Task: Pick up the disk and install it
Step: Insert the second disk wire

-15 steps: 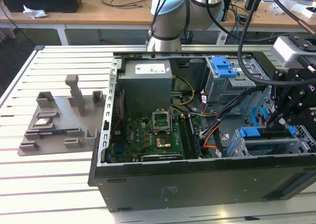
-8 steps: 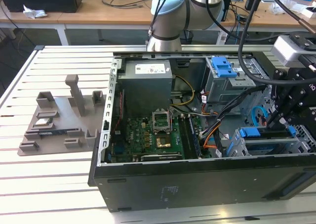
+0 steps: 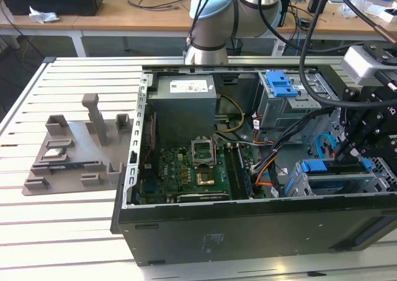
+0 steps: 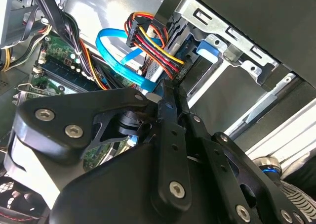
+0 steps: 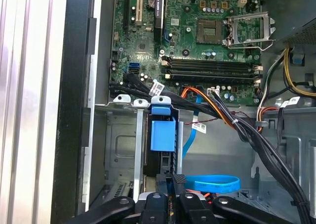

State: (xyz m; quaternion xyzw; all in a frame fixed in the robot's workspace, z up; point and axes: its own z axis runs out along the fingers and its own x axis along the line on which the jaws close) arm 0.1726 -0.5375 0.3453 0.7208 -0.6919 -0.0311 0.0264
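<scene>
gripper (image 5: 170, 194) jaws together, over the drive bay | disk (image 5: 160, 155) seated on edge, long axis running into the case (image 3: 248, 225)

Green circuit board (image 3: 186, 172) showing inside black computer case (image 3: 248, 222); blue plastic carrier (image 5: 163, 135) standing out against grey metal bay (image 5: 118, 150); light-blue flat cable (image 5: 213, 183) curling beside orange, red, yellow wires (image 4: 153, 41); black gripper (image 5: 174, 194) gleaming.
</scene>
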